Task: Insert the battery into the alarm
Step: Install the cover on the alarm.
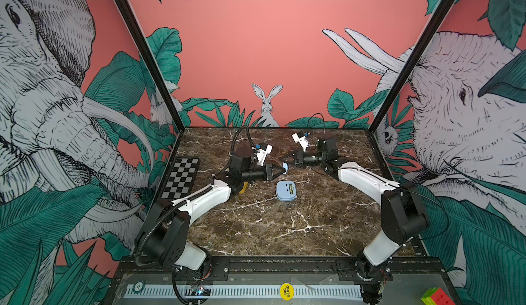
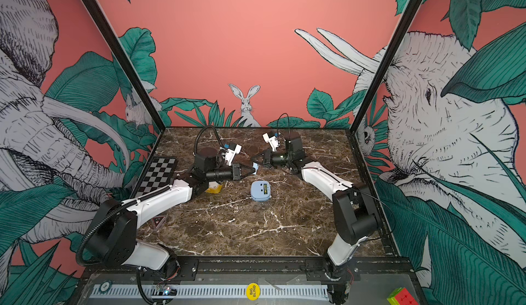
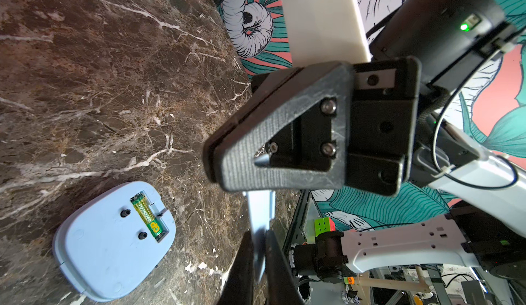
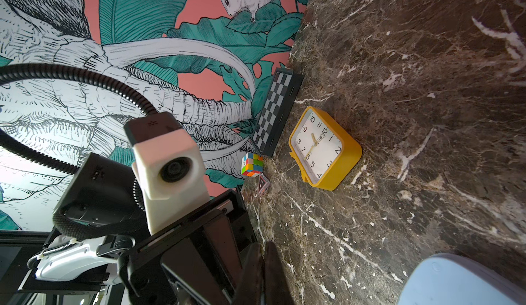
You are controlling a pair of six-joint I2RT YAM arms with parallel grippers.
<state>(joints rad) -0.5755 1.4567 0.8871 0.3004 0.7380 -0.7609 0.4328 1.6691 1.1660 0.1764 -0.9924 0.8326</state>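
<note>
Left wrist: battery (image 3: 148,216) seated in alarm (image 3: 108,249); left tool (image 3: 259,236) pinches blue cover (image 3: 260,212).

The alarm (image 1: 286,191) was pale blue, its battery (image 3: 148,216) green and yellow. The table (image 1: 284,232) was brown marble, white-veined.

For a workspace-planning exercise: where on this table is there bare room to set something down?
Free: the wide near patch between the blue alarm and the front rail; also the far strip along the back wall. Crowded: the centre, where left tool and right tool meet on the light-blue cover; yellow clock and checkerboard at left.
</note>
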